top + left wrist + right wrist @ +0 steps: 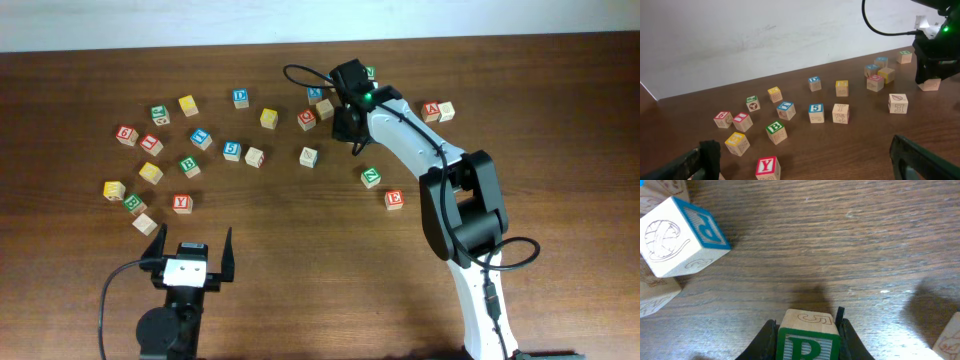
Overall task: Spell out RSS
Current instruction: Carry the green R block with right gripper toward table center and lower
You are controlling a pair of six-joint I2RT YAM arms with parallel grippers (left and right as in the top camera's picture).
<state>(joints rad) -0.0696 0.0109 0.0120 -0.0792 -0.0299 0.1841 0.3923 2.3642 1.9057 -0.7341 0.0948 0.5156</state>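
Observation:
My right gripper (352,112) is shut on a green-framed letter block (807,337) and holds it just above the table at the back, right of centre. Only the top of its letter shows, a P or an R, with a 5 outlined on the upper face. The block also shows in the left wrist view (930,84) under the gripper. My left gripper (193,240) is open and empty at the front left, with a red Y block (768,167) between and ahead of its fingers. A blue block marked 5 or S (232,150) lies left of centre.
Many letter blocks lie scattered across the back half of the table. A blue P block (680,235) lies close to the left of my right gripper. A green Z block (371,177) and a red block (394,199) lie nearer the front.

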